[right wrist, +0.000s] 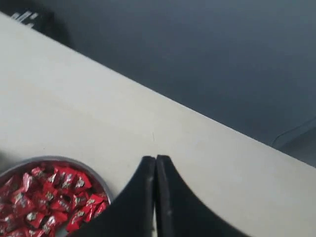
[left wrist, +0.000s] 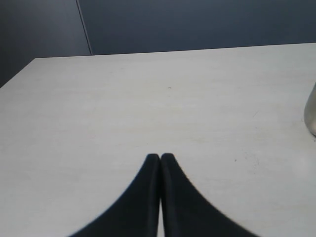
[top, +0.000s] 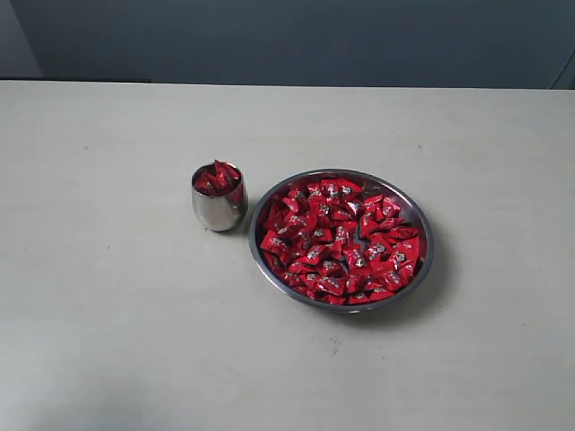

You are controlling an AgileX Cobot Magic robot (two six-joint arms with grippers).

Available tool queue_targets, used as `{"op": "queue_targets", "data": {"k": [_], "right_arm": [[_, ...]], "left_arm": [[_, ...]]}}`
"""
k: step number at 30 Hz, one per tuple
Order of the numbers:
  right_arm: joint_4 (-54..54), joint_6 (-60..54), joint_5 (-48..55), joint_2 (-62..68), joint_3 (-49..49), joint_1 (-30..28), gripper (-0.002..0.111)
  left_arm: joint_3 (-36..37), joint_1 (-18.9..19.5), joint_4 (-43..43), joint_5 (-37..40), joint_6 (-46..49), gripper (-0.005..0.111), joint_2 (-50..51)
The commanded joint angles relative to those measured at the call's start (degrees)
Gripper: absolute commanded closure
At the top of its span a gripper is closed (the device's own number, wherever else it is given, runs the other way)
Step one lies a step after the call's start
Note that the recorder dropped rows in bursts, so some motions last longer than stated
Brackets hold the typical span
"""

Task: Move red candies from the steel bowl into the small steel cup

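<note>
The wide steel bowl (top: pixel 415 220) sits right of the table's middle, heaped with red candies (top: pixel 340 241). Just left of it, close to its rim, stands the small steel cup (top: pixel 216 212), filled with red candies (top: pixel 218 178) up to its rim. No gripper shows in the exterior view. In the left wrist view my left gripper (left wrist: pixel 160 157) is shut and empty above bare table, with the cup's side (left wrist: pixel 311 113) at the frame's edge. My right gripper (right wrist: pixel 155 159) is shut and empty high above the table, and the bowl's candies (right wrist: pixel 44 197) show in its view.
The pale table (top: pixel 108 314) spreads wide on every side of cup and bowl. A dark blue wall (top: pixel 296 36) runs behind its far edge.
</note>
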Motion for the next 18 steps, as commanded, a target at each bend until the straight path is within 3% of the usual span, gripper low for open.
{"op": "queue_targets", "data": {"k": [1,7,13,18], "right_arm": [[7.4,-0.8,-1.7,-3.4,0.2,-11.4,0.109],[14.8,-10.5,-1.3,-9.1,2.9,-25.6,0.109],[15.1,-12.1,-9.5,-20.3,17.1,-36.5,0.109],[15.8,-12.1,-17.7,-30.5,31.4,-41.4,0.109]], "left_arm": [[0.3,-0.4,0.1,-0.4,-0.1,0.106,-0.3],[0.3,-0.4,0.1,-0.4,-0.1,0.106,-0.3],[0.3,-0.4,0.1,-0.4,-0.1,0.106,-0.3],[0.3,-0.4,0.1,-0.4,-0.1,0.106,-0.3]]}}
